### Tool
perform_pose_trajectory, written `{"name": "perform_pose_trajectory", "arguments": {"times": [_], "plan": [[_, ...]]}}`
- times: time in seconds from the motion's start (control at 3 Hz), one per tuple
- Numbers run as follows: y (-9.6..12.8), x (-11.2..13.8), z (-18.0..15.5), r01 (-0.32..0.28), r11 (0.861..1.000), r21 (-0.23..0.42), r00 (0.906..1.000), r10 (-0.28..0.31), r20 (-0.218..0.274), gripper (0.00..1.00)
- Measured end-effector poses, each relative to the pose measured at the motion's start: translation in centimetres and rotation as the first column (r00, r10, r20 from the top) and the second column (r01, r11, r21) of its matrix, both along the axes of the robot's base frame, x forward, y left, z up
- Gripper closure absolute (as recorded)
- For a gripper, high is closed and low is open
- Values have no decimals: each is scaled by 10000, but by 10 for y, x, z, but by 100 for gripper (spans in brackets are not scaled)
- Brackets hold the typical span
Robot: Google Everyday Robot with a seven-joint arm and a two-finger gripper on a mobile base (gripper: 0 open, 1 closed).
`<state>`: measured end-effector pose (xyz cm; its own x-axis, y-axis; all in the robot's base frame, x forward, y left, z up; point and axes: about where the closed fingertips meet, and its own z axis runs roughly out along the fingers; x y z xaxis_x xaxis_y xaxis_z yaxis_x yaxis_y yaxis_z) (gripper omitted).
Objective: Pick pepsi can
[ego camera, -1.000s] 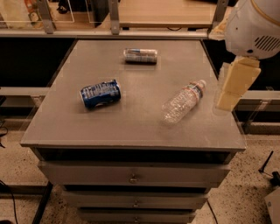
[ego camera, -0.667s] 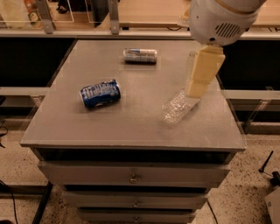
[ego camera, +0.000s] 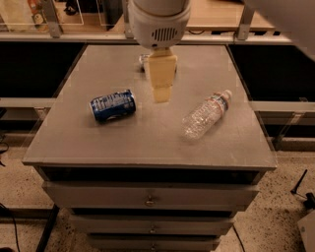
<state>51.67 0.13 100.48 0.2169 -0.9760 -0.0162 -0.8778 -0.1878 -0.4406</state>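
I find a grey cabinet top (ego camera: 147, 142), flat and matte with a thin metal edge, standing on a speckled floor (ego camera: 19, 197). Dark open shelving flanks it on both sides, and a pale wooden surface (ego camera: 211, 15) runs behind it. Under the top, grey drawers (ego camera: 98, 197) are stacked, and the upper ones show a small round knob.

On the top, from the left:

- **The pepsi can (ego camera: 112, 105)** lies on its side in the left half, about mid-depth. It is dark blue with white lettering and silvery ends, and its length runs across the top at a slight tilt. It lies apart from everything else on the top.
- **The gripper (ego camera: 161, 96)** hangs near the centre from a white, rounded arm housing (ego camera: 158, 19). It is cream-coloured and blocky, narrowing downward. It is near the pepsi can, to the can's right and apart from it. I cannot tell whether it is released or clenched.
- **A silver-grey can (ego camera: 143, 60)** lies at the back, mostly hidden by the gripper, with only its left end showing.
- **A clear plastic bottle (ego camera: 206, 114)** lies on its side on the right, set diagonally with its white cap toward the back right. Its body is ribbed and glinting.
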Motion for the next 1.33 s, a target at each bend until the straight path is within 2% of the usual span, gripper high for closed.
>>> {"name": "perform_pose_trajectory", "arguments": {"times": [0.33, 0.67, 1.0, 1.33], "plan": [[37, 15, -28, -483, 9945, -928, 9988, 473, -129, 0], [62, 24, -56, -869, 9877, -1303, 9950, 796, -599, 0], [84, 33, -76, -1285, 9839, -1240, 9865, 1140, -1173, 0], [106, 39, -90, -1674, 9830, -748, 9730, 1526, -1730, 0]]}}
